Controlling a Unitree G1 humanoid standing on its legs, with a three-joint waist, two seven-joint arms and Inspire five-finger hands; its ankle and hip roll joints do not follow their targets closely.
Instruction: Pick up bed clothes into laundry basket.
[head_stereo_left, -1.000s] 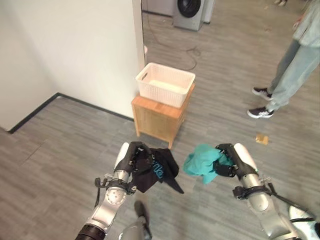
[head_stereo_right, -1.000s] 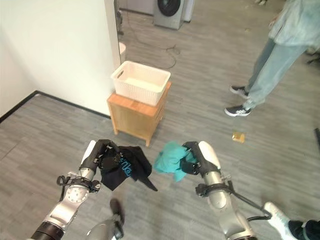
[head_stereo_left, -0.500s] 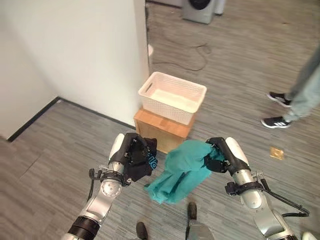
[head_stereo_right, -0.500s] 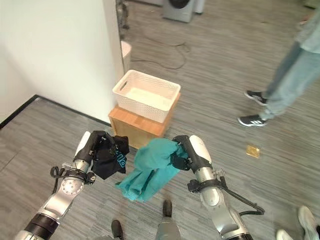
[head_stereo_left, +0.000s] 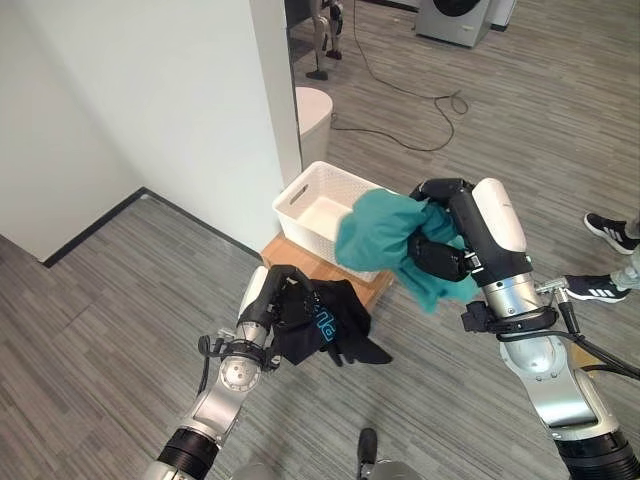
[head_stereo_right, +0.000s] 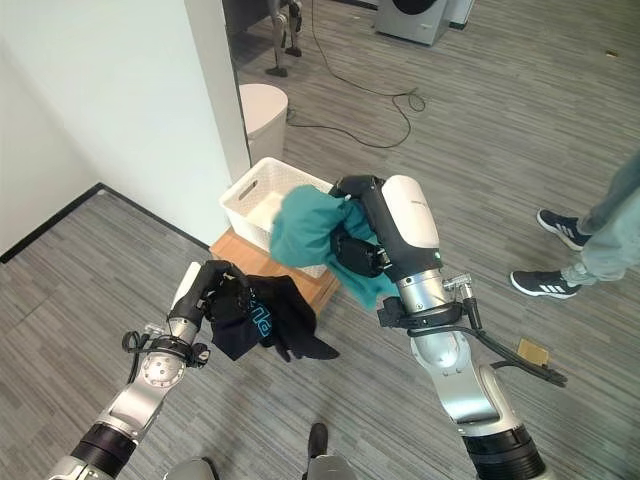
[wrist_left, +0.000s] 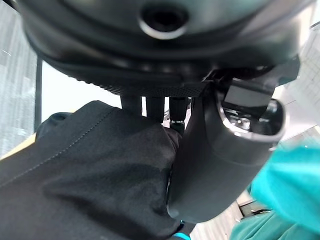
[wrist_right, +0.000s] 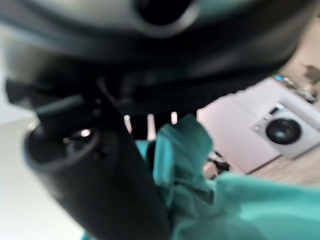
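A wooden stand (head_stereo_left: 370, 289) sits by a white wall (head_stereo_left: 150, 90), with a white bin (head_stereo_left: 312, 110), a black cable (head_stereo_left: 400, 85), a washing machine (head_stereo_left: 465, 18) and a person's shoes (head_stereo_left: 605, 230) on the grey floor (head_stereo_left: 90, 330)

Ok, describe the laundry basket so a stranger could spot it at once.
Find the white wall's corner; at its foot stands a low wooden cabinet. The laundry basket sits on top: white, rectangular, woven-looking, with a slot handle, unlike the round white bin behind.
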